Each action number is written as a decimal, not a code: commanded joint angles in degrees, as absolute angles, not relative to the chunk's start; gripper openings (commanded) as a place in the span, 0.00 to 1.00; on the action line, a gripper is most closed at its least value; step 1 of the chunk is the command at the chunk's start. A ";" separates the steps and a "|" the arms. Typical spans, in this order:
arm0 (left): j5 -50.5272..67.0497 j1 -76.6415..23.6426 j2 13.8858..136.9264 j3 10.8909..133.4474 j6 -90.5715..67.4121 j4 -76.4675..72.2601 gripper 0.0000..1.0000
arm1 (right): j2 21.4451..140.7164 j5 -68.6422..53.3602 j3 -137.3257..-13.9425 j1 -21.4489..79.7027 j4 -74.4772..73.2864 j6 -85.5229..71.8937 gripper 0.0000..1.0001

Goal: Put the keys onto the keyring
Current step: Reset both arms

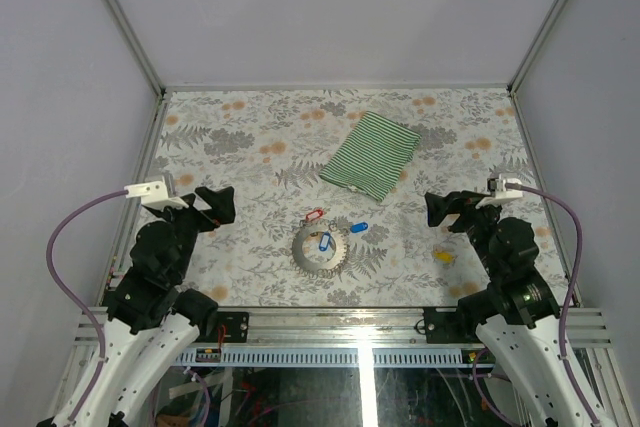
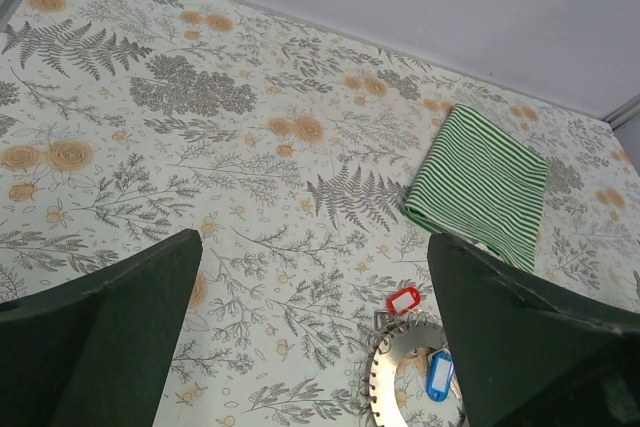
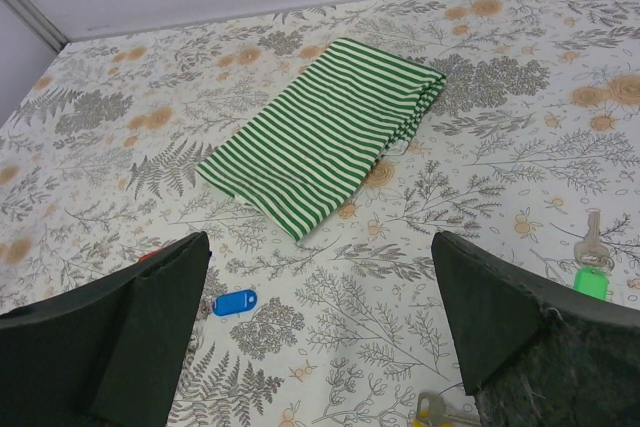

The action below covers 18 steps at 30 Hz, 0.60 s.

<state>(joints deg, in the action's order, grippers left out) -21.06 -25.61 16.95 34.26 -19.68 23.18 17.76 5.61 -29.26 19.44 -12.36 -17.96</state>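
Table (image 1: 250,127), floral-patterned, carrying all items. Keyring (image 1: 320,248): silvery coiled loop, lying flat near the table's front centre, between the two arms. Keys: one red tag (image 1: 314,215) touching the keyring's far rim; one blue tag (image 1: 323,241) lying inside the loop; a second blue tag (image 1: 359,227) just beside the loop on its right, apart from it; one yellow tag (image 1: 444,256) well to the right, near the right arm. Whether any tag is threaded on the coil cannot be told. Striped cloth (image 1: 370,154), green and white, folded, beyond the keyring and slightly to the right. Left end effector (image 1: 213,207): raised above the table left of the keyring, fingers (image 2: 110,347) spread wide, holding nothing. Right end effector (image 1: 443,210): raised right of the keyring, fingers (image 3: 530,337) likewise wide apart and empty.
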 commanded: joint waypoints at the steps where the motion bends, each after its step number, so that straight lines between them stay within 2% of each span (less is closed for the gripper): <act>1: -22.21 -25.45 15.43 33.71 -18.75 20.58 1.00 | 17.51 7.05 -29.62 19.26 -8.44 -17.51 0.99; 11: -21.97 -25.48 21.48 35.86 -20.14 22.23 1.00 | 25.80 2.71 -35.47 19.25 -14.85 -17.00 0.99; 18: -22.24 -25.49 15.68 34.51 -20.05 20.92 1.00 | 15.12 3.85 -31.07 19.28 -7.67 -16.24 0.99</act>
<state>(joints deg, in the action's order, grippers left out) -21.06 -25.61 19.75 34.00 -19.66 23.64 21.71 3.44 -31.97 19.44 -14.52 -17.37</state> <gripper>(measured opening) 0.997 0.992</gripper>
